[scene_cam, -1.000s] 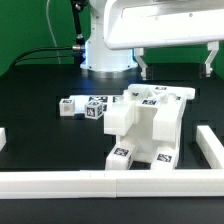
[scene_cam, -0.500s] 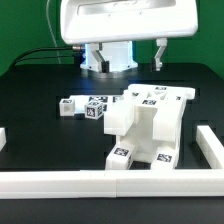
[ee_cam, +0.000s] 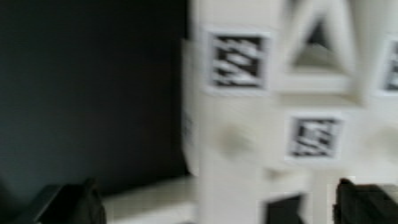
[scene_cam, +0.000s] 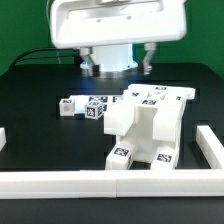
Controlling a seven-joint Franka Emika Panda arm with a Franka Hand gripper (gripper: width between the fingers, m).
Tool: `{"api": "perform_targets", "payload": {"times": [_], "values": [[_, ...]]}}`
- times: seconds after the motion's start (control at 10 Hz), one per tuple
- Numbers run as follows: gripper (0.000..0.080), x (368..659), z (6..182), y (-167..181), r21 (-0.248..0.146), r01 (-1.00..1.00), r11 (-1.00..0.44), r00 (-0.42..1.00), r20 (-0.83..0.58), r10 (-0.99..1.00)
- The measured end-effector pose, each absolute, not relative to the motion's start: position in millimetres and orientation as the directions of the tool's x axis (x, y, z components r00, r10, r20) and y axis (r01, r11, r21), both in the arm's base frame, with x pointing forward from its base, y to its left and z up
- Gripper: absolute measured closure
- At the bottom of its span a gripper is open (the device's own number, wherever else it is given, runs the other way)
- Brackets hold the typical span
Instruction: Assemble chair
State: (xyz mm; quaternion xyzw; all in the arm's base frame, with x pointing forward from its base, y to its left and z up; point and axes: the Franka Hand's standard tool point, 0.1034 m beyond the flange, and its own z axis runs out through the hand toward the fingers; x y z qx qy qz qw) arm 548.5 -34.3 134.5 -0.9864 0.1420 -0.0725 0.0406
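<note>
My claw (scene_cam: 118, 68) hangs with jaws wide apart, gripping nothing, above the partly built white chair (scene_cam: 146, 125), which I see on the black table (scene_cam: 40, 140) near the front rail (scene_cam: 60, 182).

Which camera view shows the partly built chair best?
The exterior view: the whole partly built chair stands there, with loose blocks beside it. The wrist view gives only a blurred close-up of its white surface and some marker tags.

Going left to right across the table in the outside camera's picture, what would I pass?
White rail end → small tagged block → second tagged block → half-built chair → right white rail.
</note>
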Motion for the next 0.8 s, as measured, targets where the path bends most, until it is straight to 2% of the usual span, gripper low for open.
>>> {"api": "perform_targets", "payload": {"times": [0.1, 0.2, 0.3, 0.4, 0.5, 0.6, 0.8], "values": [[0.0150, 544.9, 134.4, -51.9, -0.098, -0.280, -0.955, 0.949, 0.122, -0.291], [0.0150, 538.5, 134.5, -59.7, -0.111, -0.306, -0.945, 0.949, 0.046, -0.313], [0.0150, 540.4, 140.2, -58.4, -0.127, -0.320, -0.939, 0.947, -0.045, -0.317], [0.0150, 544.2, 139.2, -57.8, -0.127, -0.317, -0.940, 0.948, -0.072, -0.310], [0.0150, 536.1, 137.0, -55.4, -0.133, -0.323, -0.937, 0.937, -0.187, -0.296], [0.0150, 533.6, 133.7, -59.4, -0.140, -0.322, -0.936, 0.926, -0.250, -0.281], [0.0150, 503.2, 109.8, -86.9, -0.130, -0.380, -0.916, 0.853, -0.432, -0.293]]}}
